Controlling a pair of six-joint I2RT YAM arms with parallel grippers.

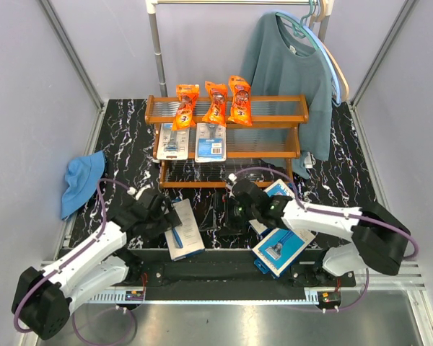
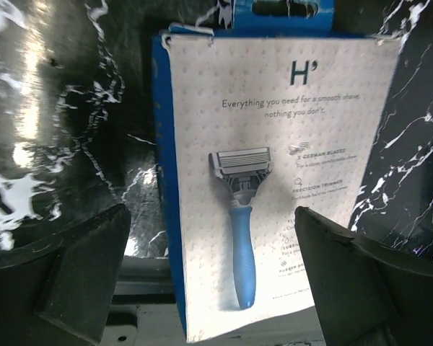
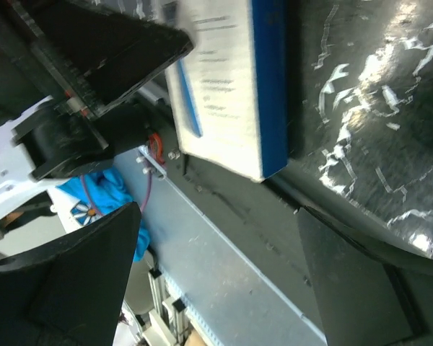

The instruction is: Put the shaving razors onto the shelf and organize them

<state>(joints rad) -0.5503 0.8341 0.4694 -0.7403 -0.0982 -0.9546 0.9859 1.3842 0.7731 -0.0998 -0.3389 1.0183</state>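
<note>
On your counter (image 1: pixel 123 137), the shelf (image 1: pixel 274 121) holds the orange bags (image 1: pixel 215 101) and blister cards (image 1: pixel 191 140); three razor boxes (image 1: pixel 281 249) lie near the arms. Left gripper (image 2: pixel 211 216), jaws wide, hangs over one razor box (image 2: pixel 274 144): lower, then close. Right gripper (image 3: pixel 216 216): wide, empty.

The left arm (image 1: pixel 86 263) stretches toward two o'clock, its left gripper (image 1: pixel 157 207) spread wide. The right arm (image 1: pixel 325 216) reaches toward ten o'clock, its right gripper (image 1: pixel 239 196) equally wide.

White links (image 1: pixel 94 254), blk joints (image 1: pixel 40 299), purple cables (image 1: pixel 263 170); L gripper (image 2: pixel 209 216), R gripper (image 3: pixel 218 210) blk.
</note>
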